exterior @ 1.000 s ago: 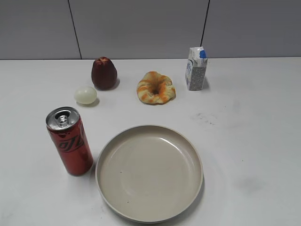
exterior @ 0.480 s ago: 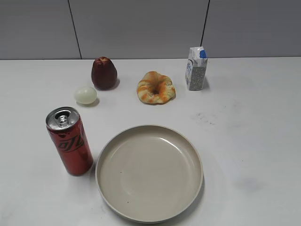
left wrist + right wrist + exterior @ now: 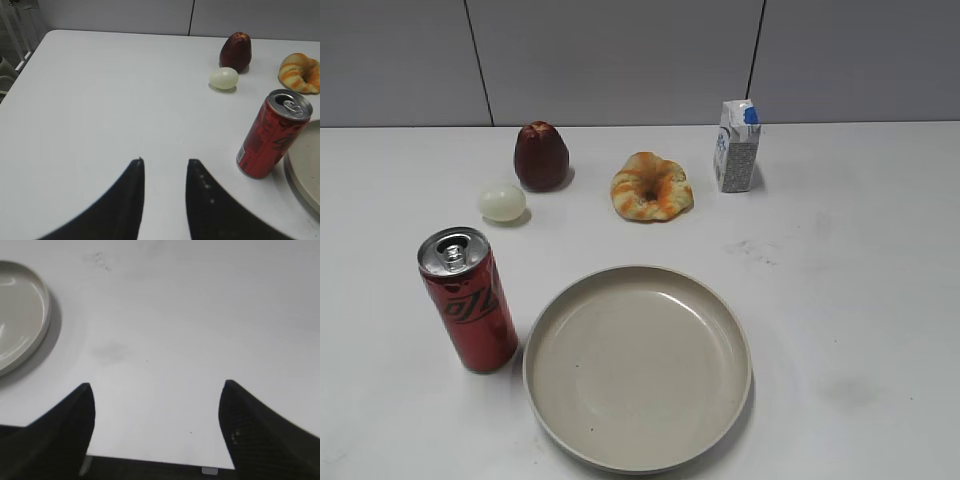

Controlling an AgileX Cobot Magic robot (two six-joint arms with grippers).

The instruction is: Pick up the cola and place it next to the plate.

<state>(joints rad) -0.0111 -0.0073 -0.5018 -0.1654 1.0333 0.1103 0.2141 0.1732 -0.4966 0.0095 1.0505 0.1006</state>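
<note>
No object has shifted between the earlier exterior frames and the present one; cola, plate and the rest keep their positions.

The table (image 3: 860, 300) is white and carries every item. A faint dark smudge marks its surface right of centre.

The plate (image 3: 638, 365) is a round beige dish with a raised rim, lying flat at the near centre of the table. Its edge also shows at the left of the right wrist view (image 3: 20, 320) and at the right of the left wrist view (image 3: 305, 175).

The cola (image 3: 468, 300) stands upright just left of the plate, close to its rim; whether the two touch cannot be told. It is a slim red can with a silver top and black script. The left wrist view shows it (image 3: 272, 135) ahead and to the right of the gripper, well apart from it.

The carton (image 3: 737, 146) stands upright at the far right. The bread (image 3: 651, 186) lies at the far centre. The fruit (image 3: 541, 156), dark red, stands at the far left, with the egg (image 3: 501, 202) just in front of it.

The left gripper (image 3: 165, 167) hangs above bare table, jaws parted by a narrow gap, grasping nothing. The right gripper (image 3: 156, 390) hangs above bare table right of the plate, jaws spread wide, released.
</note>
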